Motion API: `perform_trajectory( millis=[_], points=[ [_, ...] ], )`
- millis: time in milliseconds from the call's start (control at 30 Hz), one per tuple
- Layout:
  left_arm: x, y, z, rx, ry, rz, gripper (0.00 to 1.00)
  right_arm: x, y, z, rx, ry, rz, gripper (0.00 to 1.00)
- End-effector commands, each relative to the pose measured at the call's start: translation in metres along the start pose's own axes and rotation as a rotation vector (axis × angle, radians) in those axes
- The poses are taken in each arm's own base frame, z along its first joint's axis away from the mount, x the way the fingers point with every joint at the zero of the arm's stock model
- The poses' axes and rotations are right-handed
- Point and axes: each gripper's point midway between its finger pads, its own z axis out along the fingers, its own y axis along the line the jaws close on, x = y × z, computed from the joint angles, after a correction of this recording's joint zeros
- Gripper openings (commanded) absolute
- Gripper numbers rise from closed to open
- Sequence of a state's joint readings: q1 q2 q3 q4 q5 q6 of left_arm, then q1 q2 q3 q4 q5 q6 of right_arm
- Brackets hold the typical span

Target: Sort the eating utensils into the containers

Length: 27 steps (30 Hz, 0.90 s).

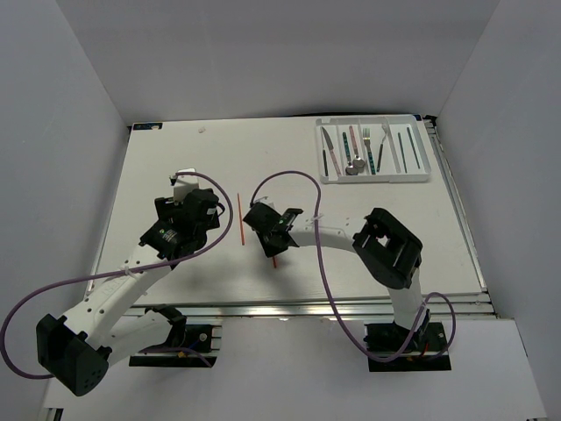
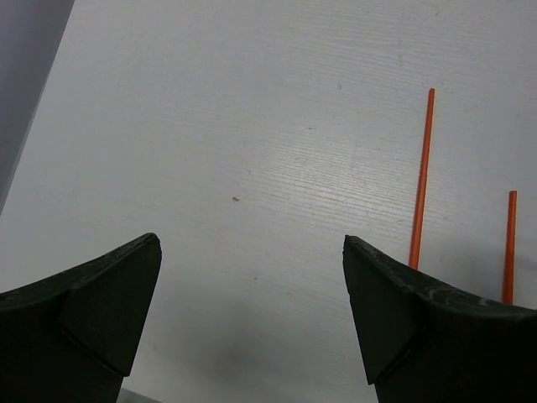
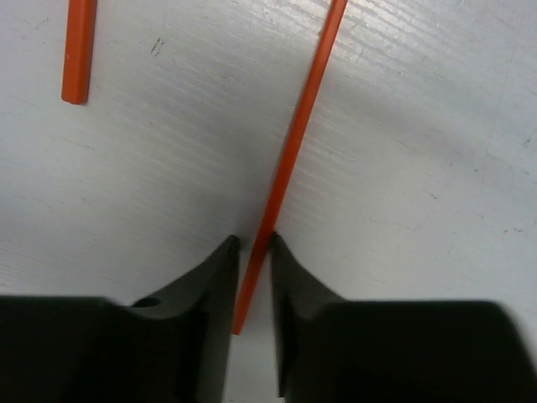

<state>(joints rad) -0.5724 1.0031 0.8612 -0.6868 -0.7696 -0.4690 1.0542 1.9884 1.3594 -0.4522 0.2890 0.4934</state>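
1. At the left of the table, your left gripper hung with its jaws spread wide over bare surface, holding nothing.
2. Just to its right, one red chopstick lay flat between your two arms.
3. Your right gripper sat low over a second red chopstick, jaws close on either side; whether they pinched it cannot be told.
4. Far right, the white tray held the other utensils in its compartments.

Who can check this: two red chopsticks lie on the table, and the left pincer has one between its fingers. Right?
No: it is the right pincer that has a red chopstick between its fingers; the right wrist view shows it.
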Motion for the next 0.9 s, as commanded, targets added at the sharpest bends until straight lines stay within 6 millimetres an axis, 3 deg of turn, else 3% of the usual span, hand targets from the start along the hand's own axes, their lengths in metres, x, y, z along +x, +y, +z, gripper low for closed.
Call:
perform_trajectory(
  millis=[0, 67, 100, 200, 267, 300, 333, 367, 467, 500, 533, 567, 633, 667, 700, 733, 767, 833, 867],
  points=[
    [-0.009, -0.002, -0.003, 0.022, -0.021, -0.018, 0.98, 0.048, -0.021, 0.023, 0.047, 0.167, -0.012, 0.21],
    [-0.009, -0.003, -0.003, 0.025, -0.020, -0.019, 0.98, 0.052, -0.022, 0.022, 0.037, 0.182, -0.018, 0.16],
    [-0.008, -0.003, -0.003, 0.029, -0.018, -0.018, 0.98, 0.051, -0.024, 0.020, 0.043, 0.185, -0.029, 0.02],
    [-0.008, -0.004, -0.003, 0.031, -0.019, -0.017, 0.98, 0.030, -0.027, 0.010, 0.044, 0.141, -0.059, 0.00],
    [-0.008, -0.004, -0.003, 0.033, -0.018, -0.017, 0.98, 0.001, -0.029, -0.007, 0.022, 0.077, -0.070, 0.00],
    [-0.008, -0.004, -0.004, 0.035, -0.018, -0.017, 0.98, -0.014, -0.046, -0.011, 0.029, 0.055, -0.059, 0.00],
    [-0.008, -0.004, -0.004, 0.036, -0.019, -0.018, 0.98, -0.039, -0.056, -0.028, 0.009, -0.006, -0.031, 0.00],
    [-0.008, -0.004, -0.004, 0.037, -0.020, -0.019, 0.98, -0.060, -0.089, -0.034, 0.027, -0.047, 0.028, 0.00],
    [-0.009, -0.005, -0.005, 0.043, -0.021, -0.020, 0.98, -0.109, -0.148, -0.057, 0.036, -0.186, 0.054, 0.00],
    [-0.009, -0.005, -0.005, 0.045, -0.022, -0.021, 0.98, -0.120, -0.198, -0.060, 0.103, -0.200, 0.115, 0.00],
    [-0.009, -0.006, -0.005, 0.050, -0.022, -0.023, 0.98, -0.125, -0.225, -0.056, 0.146, -0.191, 0.104, 0.00],
    [-0.010, -0.006, -0.006, 0.055, -0.025, -0.025, 0.98, -0.145, -0.271, -0.068, 0.215, -0.224, 0.153, 0.00],
    [-0.011, -0.006, -0.006, 0.057, -0.026, -0.025, 0.98, -0.157, -0.328, -0.071, 0.360, -0.232, 0.166, 0.00],
    [-0.011, -0.006, -0.007, 0.058, -0.028, -0.027, 0.98, -0.148, -0.370, -0.057, 0.444, -0.176, 0.159, 0.00],
    [-0.012, -0.006, -0.007, 0.059, -0.029, -0.028, 0.98, -0.171, -0.396, -0.069, 0.505, -0.226, 0.165, 0.00],
    [-0.012, -0.005, -0.007, 0.059, -0.030, -0.029, 0.98, -0.163, -0.423, -0.048, 0.569, -0.171, 0.164, 0.00],
    [-0.011, -0.006, -0.007, 0.060, -0.029, -0.028, 0.98, -0.162, -0.455, -0.049, 0.619, -0.151, 0.148, 0.00],
    [-0.011, -0.006, -0.007, 0.063, -0.029, -0.027, 0.98, -0.179, -0.500, -0.052, 0.733, -0.170, 0.160, 0.00],
    [-0.010, -0.007, -0.006, 0.066, -0.026, -0.026, 0.98, -0.177, -0.525, -0.057, 0.769, -0.166, 0.177, 0.00]
  ],
)
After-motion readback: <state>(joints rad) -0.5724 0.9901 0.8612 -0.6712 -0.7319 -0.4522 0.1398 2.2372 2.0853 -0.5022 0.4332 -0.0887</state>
